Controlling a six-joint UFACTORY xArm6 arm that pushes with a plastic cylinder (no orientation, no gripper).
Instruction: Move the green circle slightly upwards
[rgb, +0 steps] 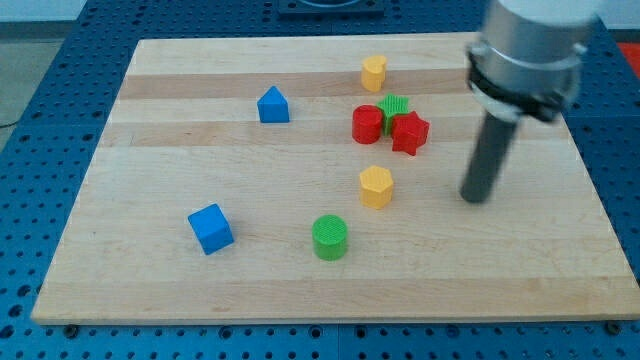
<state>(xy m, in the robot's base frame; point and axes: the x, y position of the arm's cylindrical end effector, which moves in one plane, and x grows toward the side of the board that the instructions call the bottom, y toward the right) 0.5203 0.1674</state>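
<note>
The green circle (330, 237) stands on the wooden board (150, 290), low and near the middle. My tip (476, 198) rests on the board well to the right of it and slightly higher in the view. A yellow hexagon (376, 186) sits between them, up and to the right of the green circle.
A red cylinder (367, 124), a green block (395, 106) and a red star (409, 132) cluster above the yellow hexagon. Another yellow block (374, 72) is near the top edge. A blue house-shaped block (272, 105) is upper left, a blue cube (211, 228) lower left.
</note>
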